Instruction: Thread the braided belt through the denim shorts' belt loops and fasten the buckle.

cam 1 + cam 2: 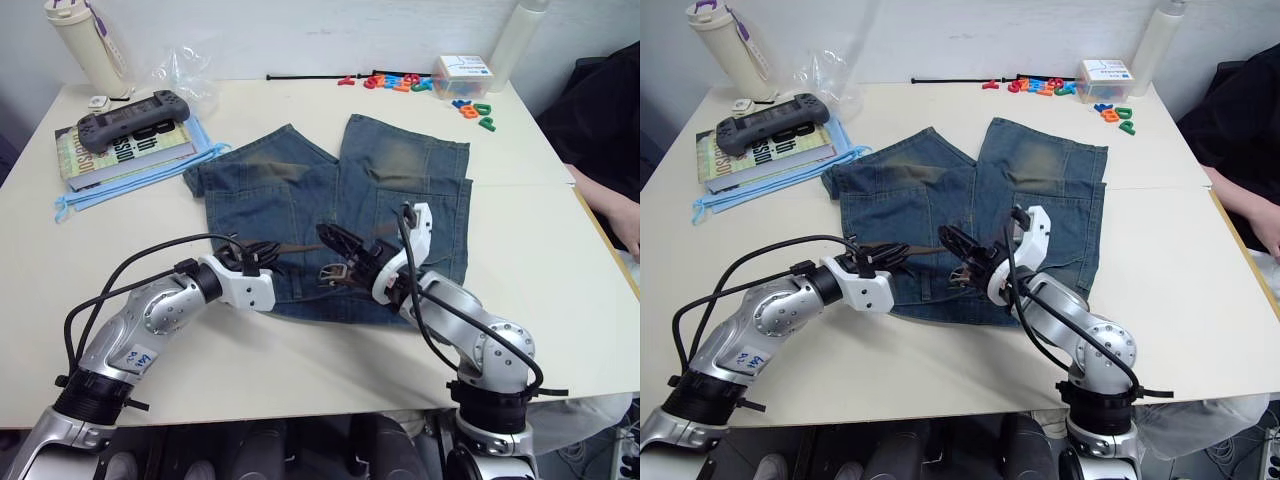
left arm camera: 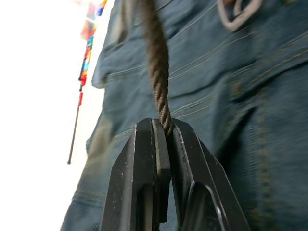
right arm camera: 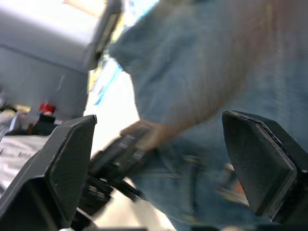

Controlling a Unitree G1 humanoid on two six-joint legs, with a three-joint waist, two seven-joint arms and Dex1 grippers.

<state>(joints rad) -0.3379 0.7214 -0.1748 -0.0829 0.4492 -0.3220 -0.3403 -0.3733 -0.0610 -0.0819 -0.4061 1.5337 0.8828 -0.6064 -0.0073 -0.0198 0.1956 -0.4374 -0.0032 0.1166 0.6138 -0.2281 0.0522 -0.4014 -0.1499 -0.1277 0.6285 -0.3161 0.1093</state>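
Blue denim shorts (image 1: 330, 215) with faded tan patches lie flat on the pale tabletop (image 1: 540, 260). At their near waistband, the left gripper (image 2: 163, 139) has its jaws clamped on the dark brown braided belt (image 2: 156, 62); the right gripper (image 3: 159, 159), jaws spread wide and empty, hovers beside the small metal buckle (image 1: 332, 271). Keeping the strap taut should ease threading.

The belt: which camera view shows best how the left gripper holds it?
The left wrist view: both fingers press the braided belt between them, seen close. The eye views show the left gripper on the shorts, the strap thin. The right wrist view is blurred.
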